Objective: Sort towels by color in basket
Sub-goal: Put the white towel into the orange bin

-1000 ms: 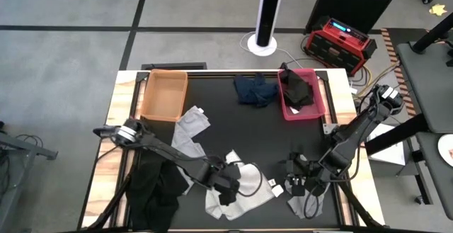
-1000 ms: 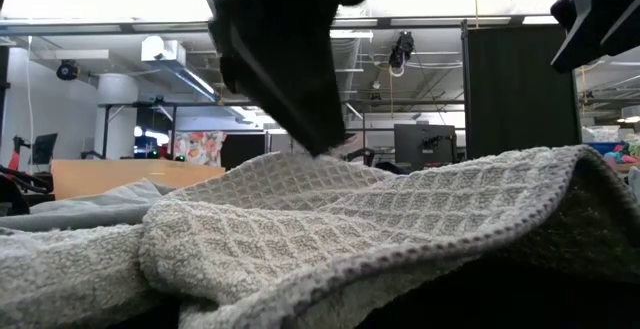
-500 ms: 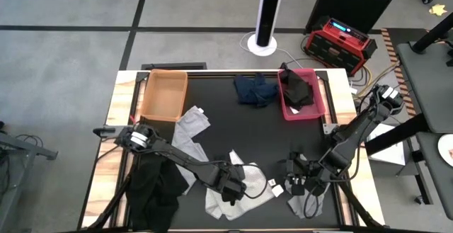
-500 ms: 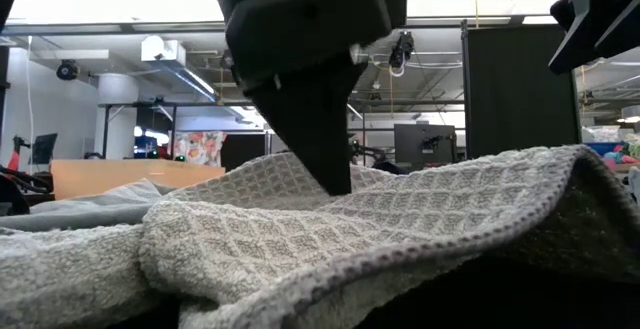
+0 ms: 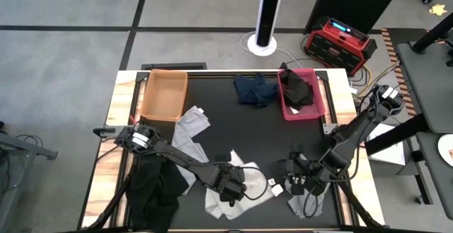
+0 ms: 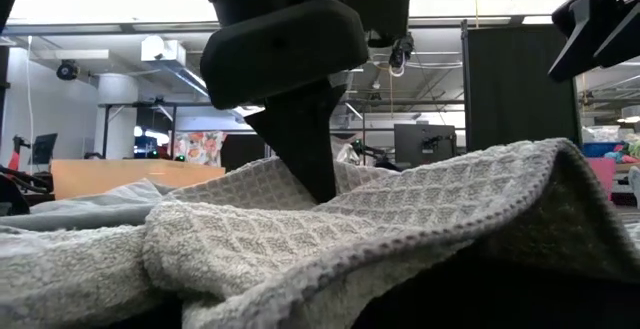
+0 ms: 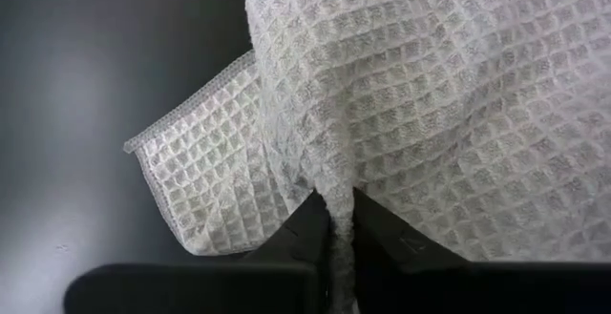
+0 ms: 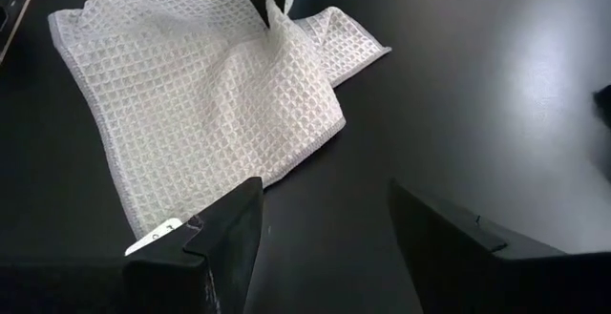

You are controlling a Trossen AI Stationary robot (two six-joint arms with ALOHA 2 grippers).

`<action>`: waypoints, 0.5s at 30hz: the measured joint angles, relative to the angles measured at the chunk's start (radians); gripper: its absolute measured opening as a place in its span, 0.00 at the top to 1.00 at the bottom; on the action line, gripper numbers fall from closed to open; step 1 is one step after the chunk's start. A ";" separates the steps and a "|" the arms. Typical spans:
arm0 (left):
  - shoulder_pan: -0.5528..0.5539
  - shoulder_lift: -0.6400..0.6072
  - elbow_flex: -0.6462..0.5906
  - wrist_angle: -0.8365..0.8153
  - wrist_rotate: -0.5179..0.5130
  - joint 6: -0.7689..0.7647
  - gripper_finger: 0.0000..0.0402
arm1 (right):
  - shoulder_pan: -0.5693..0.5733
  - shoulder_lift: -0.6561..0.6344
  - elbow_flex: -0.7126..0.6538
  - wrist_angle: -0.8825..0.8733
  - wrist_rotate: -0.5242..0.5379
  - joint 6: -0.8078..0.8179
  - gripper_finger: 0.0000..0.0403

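A white waffle-weave towel (image 5: 249, 190) lies rumpled on the black table near its front edge, and my left gripper (image 5: 230, 188) stands over it, shut on a raised fold. A light grey towel (image 5: 191, 130) lies flat at the left. A black towel (image 5: 152, 190) hangs over the table's left near side. A navy towel (image 5: 255, 89) lies at the far side, next to a pink basket (image 5: 318, 98) holding a black towel (image 5: 296, 88). My right gripper (image 5: 296, 178) hovers open to the right of the white towel, touching nothing. My left gripper pinches a raised ridge of the white towel (image 7: 330, 198) between its two fingers (image 7: 307, 226), away from the towel's edges. The fingers come from above, pointing down. The rest of the towel (image 6: 400, 219) lies on the table, puckered toward the fingers.
An orange basket (image 5: 148, 98) stands at the far left. A small grey cloth (image 5: 306, 205) lies by the near right edge under my right arm. Bare black tabletop (image 5: 241, 134) stretches across the middle. A red box (image 5: 340, 43) sits on the floor beyond the table.
My left gripper has come down onto the white towel and a little toward the table's near edge. The cloth around its fingers has drawn up into a ridge, and the towel's right part has risen slightly.
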 joint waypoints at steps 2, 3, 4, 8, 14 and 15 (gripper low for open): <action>-0.001 -0.005 0.000 -0.007 0.000 0.012 0.99 | 0.000 0.000 -0.006 0.002 0.012 0.001 0.46; -0.002 -0.011 0.000 -0.017 0.000 0.013 0.99 | 0.000 0.000 -0.010 0.001 0.013 0.001 0.46; -0.002 -0.021 -0.001 -0.029 -0.001 0.013 0.99 | 0.000 0.000 -0.013 0.001 0.013 0.001 0.46; -0.007 -0.075 -0.001 -0.071 -0.054 0.023 1.00 | 0.000 0.000 -0.016 0.006 0.017 0.000 0.46; -0.015 -0.191 -0.001 -0.125 -0.139 0.042 1.00 | 0.000 0.000 -0.016 0.007 0.064 -0.008 0.46; -0.015 -0.213 -0.001 -0.134 -0.158 0.039 1.00 | -0.001 0.000 -0.016 0.007 0.073 -0.011 0.46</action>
